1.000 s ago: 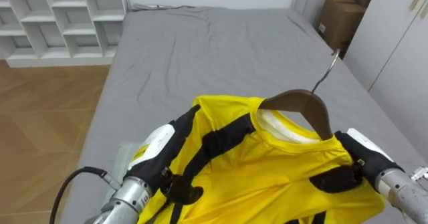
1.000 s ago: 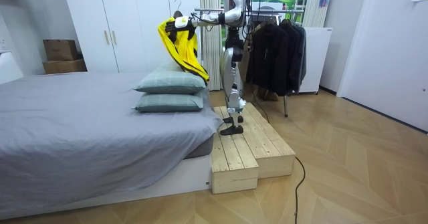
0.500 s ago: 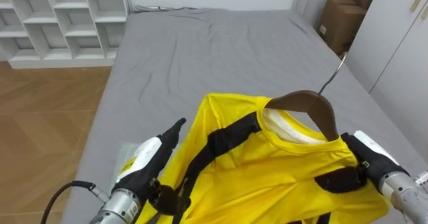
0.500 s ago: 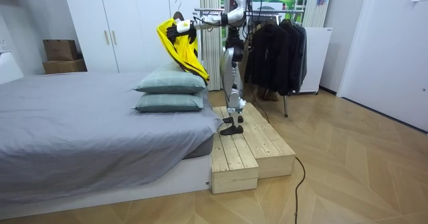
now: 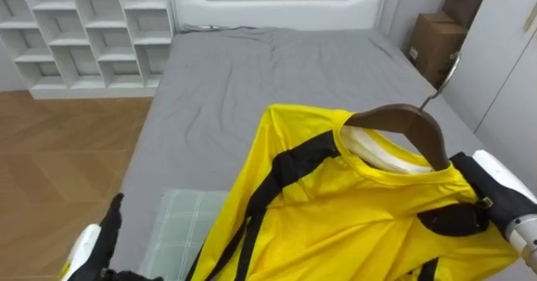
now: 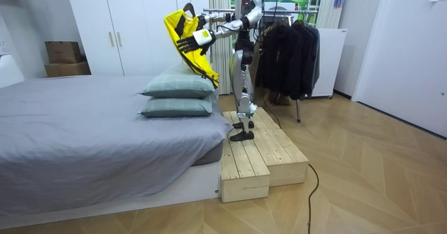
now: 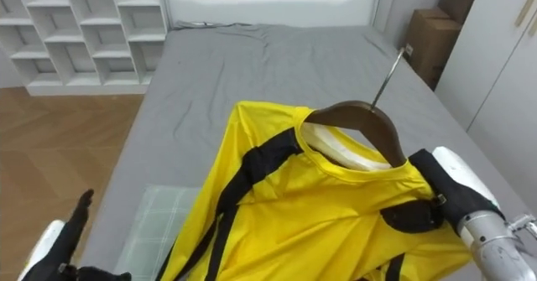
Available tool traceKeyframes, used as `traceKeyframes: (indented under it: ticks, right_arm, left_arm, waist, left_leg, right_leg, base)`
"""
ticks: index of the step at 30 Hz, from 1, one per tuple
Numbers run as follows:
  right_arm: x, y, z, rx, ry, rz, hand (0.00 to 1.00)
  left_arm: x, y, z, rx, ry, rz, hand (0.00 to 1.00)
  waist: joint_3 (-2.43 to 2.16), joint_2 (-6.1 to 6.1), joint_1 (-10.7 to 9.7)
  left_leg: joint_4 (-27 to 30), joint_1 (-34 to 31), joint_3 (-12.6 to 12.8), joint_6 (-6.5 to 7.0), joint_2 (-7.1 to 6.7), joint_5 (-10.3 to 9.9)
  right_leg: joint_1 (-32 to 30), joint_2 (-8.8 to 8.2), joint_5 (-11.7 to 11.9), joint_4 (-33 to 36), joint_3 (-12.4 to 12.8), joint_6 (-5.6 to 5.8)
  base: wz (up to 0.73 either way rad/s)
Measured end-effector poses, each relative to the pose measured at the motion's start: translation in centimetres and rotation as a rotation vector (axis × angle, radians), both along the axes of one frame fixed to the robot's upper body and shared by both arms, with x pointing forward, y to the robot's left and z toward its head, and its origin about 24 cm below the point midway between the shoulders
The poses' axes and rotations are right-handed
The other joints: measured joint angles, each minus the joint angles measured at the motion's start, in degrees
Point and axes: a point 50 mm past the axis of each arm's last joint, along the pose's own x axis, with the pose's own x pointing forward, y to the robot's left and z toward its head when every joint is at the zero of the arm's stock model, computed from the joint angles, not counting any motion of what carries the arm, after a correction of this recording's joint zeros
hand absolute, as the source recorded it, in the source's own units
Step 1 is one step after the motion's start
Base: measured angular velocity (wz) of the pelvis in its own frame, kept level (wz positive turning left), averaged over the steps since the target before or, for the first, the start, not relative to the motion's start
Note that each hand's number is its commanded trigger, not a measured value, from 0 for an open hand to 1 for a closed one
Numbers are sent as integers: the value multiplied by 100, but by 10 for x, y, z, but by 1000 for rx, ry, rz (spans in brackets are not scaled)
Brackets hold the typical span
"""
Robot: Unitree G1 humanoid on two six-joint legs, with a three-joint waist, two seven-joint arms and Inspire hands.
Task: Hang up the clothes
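Note:
A yellow shirt point(image 5: 352, 222) with black stripes hangs on a dark wooden hanger point(image 5: 403, 122) with a metal hook point(image 5: 445, 75), held in the air above the bed. My right hand point(image 5: 495, 184) is at the shirt's right shoulder, its dark fingers curled round the cloth and the hanger's end. Low at the left, my left hand point(image 5: 99, 243) is apart from the shirt with its fingers straight. In the room view the left hand point(image 6: 188, 42) is stretched out in front of the shirt point(image 6: 199, 63).
Below lies a grey bed point(image 5: 252, 80) with a green checked pillow point(image 5: 180, 226) near me. White shelves point(image 5: 75, 21) stand at the far left, a cardboard box point(image 5: 432, 42) at the far right. I stand on a wooden platform point(image 6: 262, 154); a rack of dark clothes point(image 6: 286, 45) is behind me.
My left hand has moved away from the shirt's left side and dropped away to the lower left, fingers now straight. The right hand still holds the shirt, slightly higher. The view has shifted.

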Motion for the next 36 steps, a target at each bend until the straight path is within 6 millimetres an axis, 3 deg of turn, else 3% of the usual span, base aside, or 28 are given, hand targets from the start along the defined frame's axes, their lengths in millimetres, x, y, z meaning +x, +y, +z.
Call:
traceKeyframes:
  ticks: [5, 7, 9, 14, 22, 28, 36]
  right_arm:
    - [-5, -1, 14, -39, -52, -1, 100]
    - [-5, 1, 19, -49, -73, 6, 100]
    - [-5, 1, 22, -51, -85, 5, 100]
    - [-10, 1, 29, -105, -106, 0, 100]
    - [-25, -1, 24, -113, -87, -7, 100]
    - [-28, -5, 25, -99, -93, -34, 100]
    - [-29, -12, 28, -100, -102, -65, 100]
  left_arm:
    - [-37, 16, -25, -17, 112, 142, 0]
    - [-65, 21, -44, -32, 218, 216, 0]
    - [-81, 22, -54, -41, 284, 251, 0]
    - [-115, 18, -71, -71, 386, 331, 0]
    - [-192, 8, -99, -110, 705, 442, 0]
    - [-209, -5, -105, -145, 795, 473, 0]
    - [-191, -5, -106, -145, 765, 457, 0]
  waist:
    - [-13, -17, 29]
    - [-6, -6, 15]
    - [0, -19, 16]
    - [10, -38, 35]
    - [30, -174, 51]
    - [35, -174, 161]
    - [30, -276, -9]
  left_leg:
    - [13, -39, 5, 3, -26, 0]
    - [8, -48, 4, 3, -24, 0]
    - [9, -93, -1, 2, -20, -1]
    - [7, -100, -33, 2, -61, -1]
    - [-10, -64, 7, 1, 6, -73]
    - [-13, -6, 122, 21, 11, -118]
    - [122, -73, 287, 44, 35, -157]
  right_leg:
    - [21, -14, -7, -94, 3, 9]
    - [4, -13, -12, -90, 4, 16]
    - [-40, -10, -12, -93, -5, 15]
    - [-17, -18, -20, -131, -23, 16]
    - [18, 14, -18, -55, 67, 16]
    - [7, 20, -18, -51, 308, 16]
    - [-110, 0, -21, -59, 303, 22]
  base:
    - [0]
    - [0]
    - [0]
    - [3]
    - [-2]
    - [-13]
    - [-5]
